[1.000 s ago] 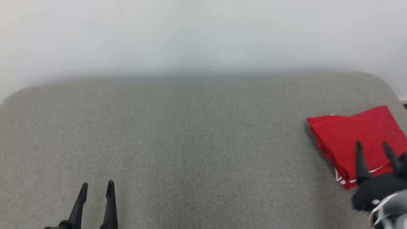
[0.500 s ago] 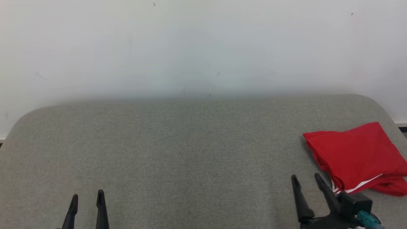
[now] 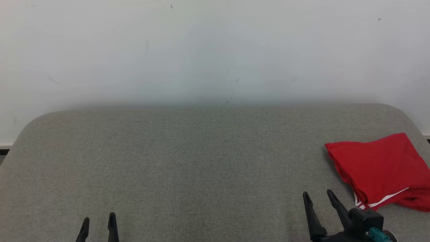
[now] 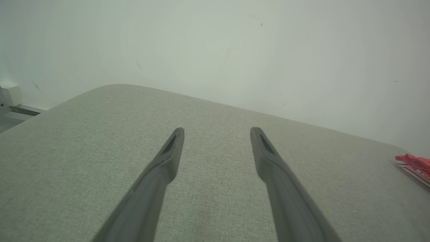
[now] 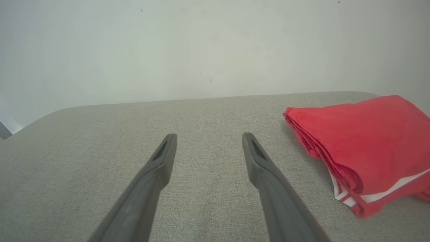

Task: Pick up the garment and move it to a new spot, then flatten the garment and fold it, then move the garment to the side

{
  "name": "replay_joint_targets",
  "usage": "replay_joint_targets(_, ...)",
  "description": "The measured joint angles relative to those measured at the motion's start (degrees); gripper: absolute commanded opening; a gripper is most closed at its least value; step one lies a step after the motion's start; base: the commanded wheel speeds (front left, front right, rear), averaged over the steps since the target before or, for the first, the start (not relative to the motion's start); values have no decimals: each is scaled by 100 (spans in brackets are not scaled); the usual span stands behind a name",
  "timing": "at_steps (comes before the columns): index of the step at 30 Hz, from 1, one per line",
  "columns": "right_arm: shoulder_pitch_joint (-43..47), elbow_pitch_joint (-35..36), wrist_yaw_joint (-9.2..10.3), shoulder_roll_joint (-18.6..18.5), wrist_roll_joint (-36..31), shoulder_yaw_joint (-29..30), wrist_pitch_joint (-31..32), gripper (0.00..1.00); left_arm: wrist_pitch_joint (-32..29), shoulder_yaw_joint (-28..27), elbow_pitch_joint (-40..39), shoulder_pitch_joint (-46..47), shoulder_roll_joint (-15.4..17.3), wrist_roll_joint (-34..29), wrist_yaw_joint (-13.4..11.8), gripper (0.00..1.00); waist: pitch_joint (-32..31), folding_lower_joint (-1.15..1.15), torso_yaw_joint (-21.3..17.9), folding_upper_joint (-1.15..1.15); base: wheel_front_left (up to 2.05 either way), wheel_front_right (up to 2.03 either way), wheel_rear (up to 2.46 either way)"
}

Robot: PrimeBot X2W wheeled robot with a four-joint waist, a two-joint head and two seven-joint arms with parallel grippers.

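Note:
A red garment [image 3: 379,168] with white stripes lies folded at the right end of the grey cushioned surface [image 3: 201,161]. My right gripper [image 3: 317,196] stands open near the front edge, just left of the garment and apart from it, holding nothing. In the right wrist view the garment [image 5: 362,141] lies to the right of the open fingers [image 5: 161,151]. My left gripper [image 3: 99,218] is open at the lower left, far from the cloth. From the left wrist view a sliver of the garment [image 4: 415,164] shows at the far right edge.
A pale wall [image 3: 215,50] rises directly behind the grey surface. The surface has rounded far corners [image 3: 37,121], and a dark floor strip [image 3: 5,151] shows past its left end. A wide bare stretch of grey fabric lies between the two grippers.
The right gripper has drawn back off the garment to its left, leaving it lying on the surface. The head camera has tilted up, showing more wall. The left gripper sits lower in view.

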State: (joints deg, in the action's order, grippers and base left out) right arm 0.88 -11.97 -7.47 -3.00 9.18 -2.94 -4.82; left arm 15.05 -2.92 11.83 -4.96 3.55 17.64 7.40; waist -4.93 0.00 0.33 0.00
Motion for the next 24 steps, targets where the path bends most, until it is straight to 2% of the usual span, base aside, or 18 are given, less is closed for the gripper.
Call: replay_joint_targets(24, -101, -164, 0, 7, 120, -49, -74, 100, 0, 94, -19, 29, 65, 120, 1, 100, 61, 0, -18, 0, 0, 0, 0)
